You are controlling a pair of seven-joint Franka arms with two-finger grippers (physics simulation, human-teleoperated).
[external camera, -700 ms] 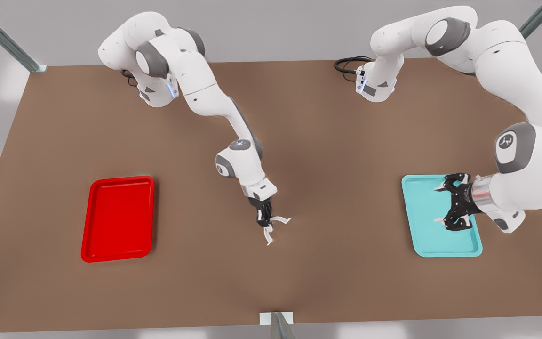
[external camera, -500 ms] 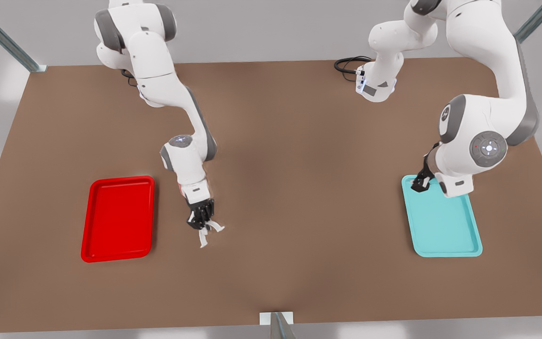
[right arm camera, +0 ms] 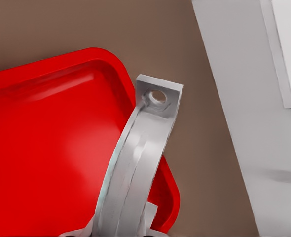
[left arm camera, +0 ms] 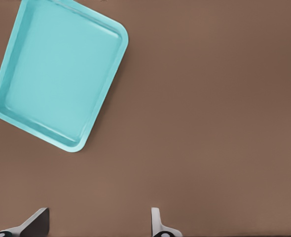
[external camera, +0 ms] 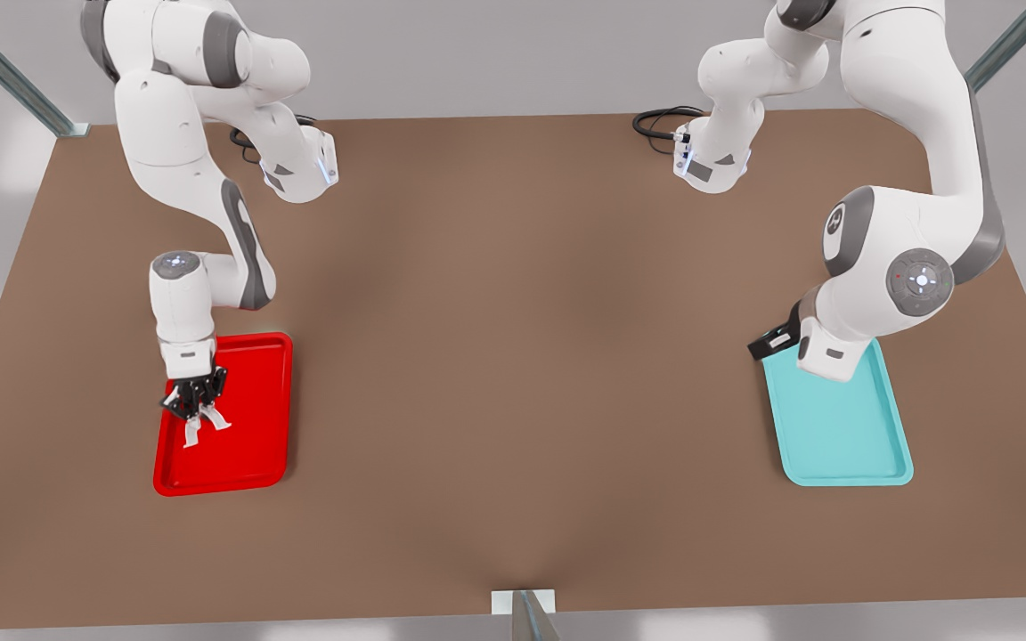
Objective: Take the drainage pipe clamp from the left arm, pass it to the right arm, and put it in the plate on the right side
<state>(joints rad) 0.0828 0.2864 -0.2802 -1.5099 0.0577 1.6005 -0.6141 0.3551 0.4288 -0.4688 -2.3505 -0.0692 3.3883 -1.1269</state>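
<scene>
**Clamp held over the red plate**

The brown counter (external camera: pixel 513 374) carries a teal tray (external camera: pixel 842 436) near the left gripper (left arm camera: pixel 98 222), whose fingers (left arm camera: pixel 158 224) are spread apart. Over the plate (external camera: pixel 250 445), the drainage pipe clamp (external camera: pixel 201 423) is pinched between the right gripper's (external camera: pixel 197 405) fingers.

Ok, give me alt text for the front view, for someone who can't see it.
The right gripper holds the white drainage pipe clamp over the red plate at the front view's left. The left gripper waits by the teal tray on the brown table.
</scene>
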